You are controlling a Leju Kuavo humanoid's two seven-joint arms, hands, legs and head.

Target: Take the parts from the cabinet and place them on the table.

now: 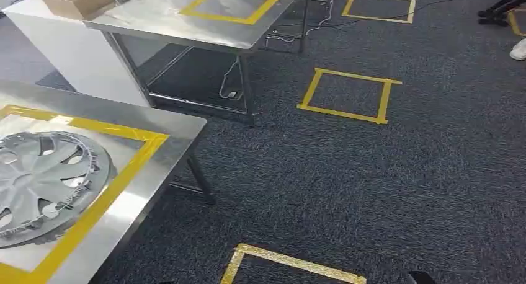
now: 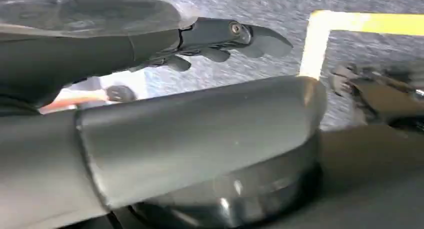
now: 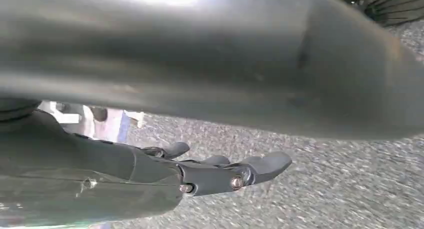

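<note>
A silver wheel cover (image 1: 43, 185) lies flat inside a yellow tape square on the steel table (image 1: 180, 132) at the lower left of the head view. My left hand (image 2: 220, 39) hangs over grey carpet with its dark fingers stretched out and its thick grey thumb (image 2: 200, 134) apart from them; nothing is in it. My right hand (image 3: 225, 171) also hangs over the carpet, fingers extended and spread from the thumb (image 3: 225, 59), holding nothing.
A second steel table (image 1: 186, 20) with a yellow tape square stands further back, a cardboard box (image 1: 77, 2) on its left end. Yellow tape squares (image 1: 347, 95) mark the dark carpet. A cable (image 1: 232, 79) runs under the far table. A person's feet are at the top right.
</note>
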